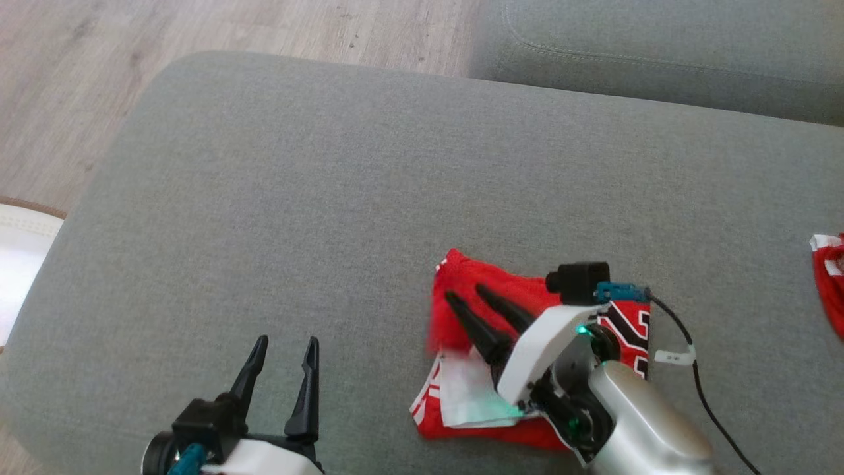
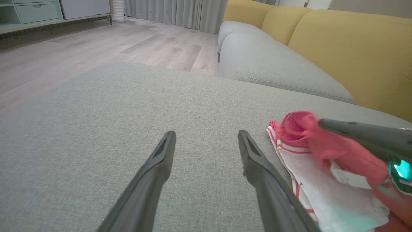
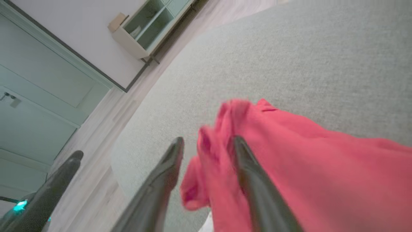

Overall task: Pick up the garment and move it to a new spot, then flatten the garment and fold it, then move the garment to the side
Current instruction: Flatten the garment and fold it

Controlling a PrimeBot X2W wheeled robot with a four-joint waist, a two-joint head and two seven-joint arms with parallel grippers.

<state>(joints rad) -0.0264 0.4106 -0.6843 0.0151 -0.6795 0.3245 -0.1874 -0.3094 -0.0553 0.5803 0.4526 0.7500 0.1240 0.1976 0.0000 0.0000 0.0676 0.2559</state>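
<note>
Nearest you, at the cushion's front edge left of centre, the left gripper (image 1: 287,340) hangs w/ fingers spread wide, nothing between them and bare fabric underneath. It's well apart from the garment.

Further right along that front edge, the right gripper (image 1: 465,291) sits over the garment (image 1: 514,280). That's red mesh w/ white-and-black trim, lying bunched on the cushion (image 1: 369,198), w/ a white inner patch (image 1: 465,389) turned up on its near-left side. In the right wrist view the fingers stand apart, w/ a blurred red fold between them and draped against one finger. No pinch visible, so I read it as open w/ the cloth loose, tho the blur leaves some doubt.

My read: you're in the flatten/fold part. The garment is down on the seat but not flat, w/ layers doubled over and edges uneven. Fold isn't done, and the move to the side hasn't begun.

Next move prob needs the right fingers clear of that fold w/o dragging it. Then go on folding and tidying it w/ the right gripper alone, so the left one can stay where it is. Mesh is light, so expect it to snag on a fingertip.

Beyond the garment the cushion runs bare to its far edge, so there's room to spread. A second red piece (image 1: 829,277) lies at the right edge; don't mix them up. Past the far edge are wood floor (image 1: 79,53) and another grey seat (image 1: 659,46).
</note>
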